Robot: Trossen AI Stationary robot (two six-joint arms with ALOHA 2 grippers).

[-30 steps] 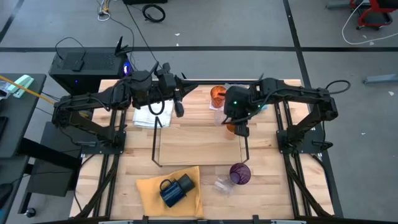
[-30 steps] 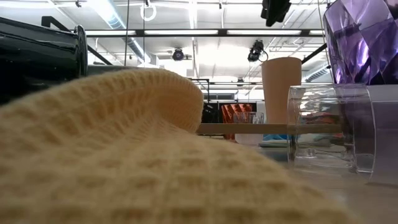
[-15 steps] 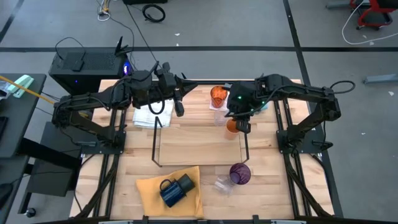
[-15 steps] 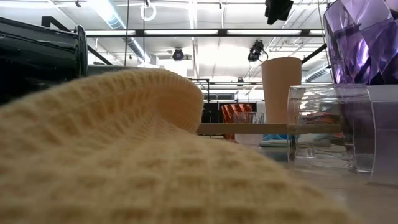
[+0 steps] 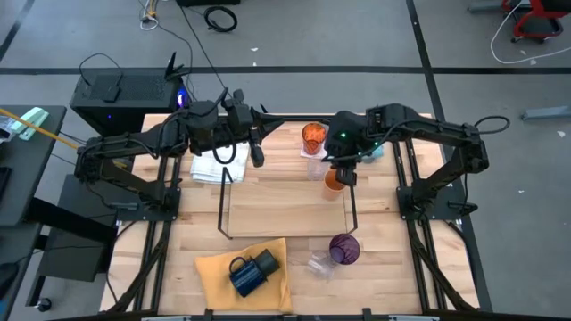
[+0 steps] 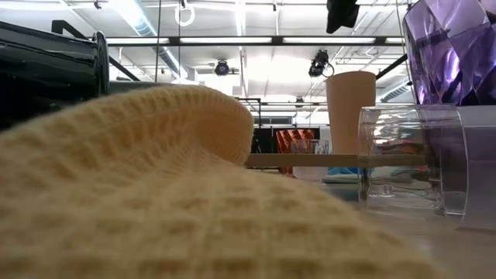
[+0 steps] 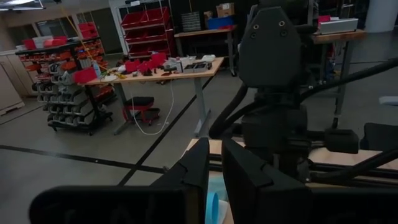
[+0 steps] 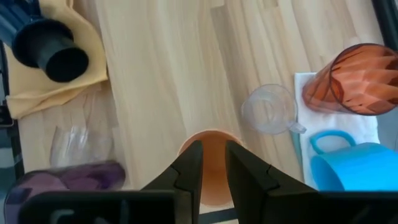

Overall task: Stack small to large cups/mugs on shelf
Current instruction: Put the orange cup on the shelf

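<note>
- Grey workshop floor all round, and in the middle the wooden bench (image 5: 268,259) with both arms reaching in over its far half.
- Over on the left, the left hand (image 5: 256,147) hangs above a white cloth (image 5: 214,166) at the far left end of the shelf (image 5: 285,207); its fingers (image 7: 199,180) sit nearly pressed together, just a slit between them, nothing in them.
- Near edge, left of centre: a yellow cloth (image 5: 214,272) carrying the dark navy mug (image 5: 265,263), lying on its side.
- Centre: the light board of the shelf is bare between its black wire ends.
- Right end of the shelf now: an orange cup (image 8: 214,165) stands upright on the board, and the right hand (image 5: 345,175) is directly above it, fingers (image 8: 186,168) close together over its rim; a grip cannot be told.
- Behind it, a ribbed orange cup (image 5: 312,136), a small clear glass (image 8: 268,109) and a bright blue handled mug (image 8: 348,165).
- Front right, the purple cup (image 5: 344,248) beside a toppled clear glass (image 5: 319,263).
</note>
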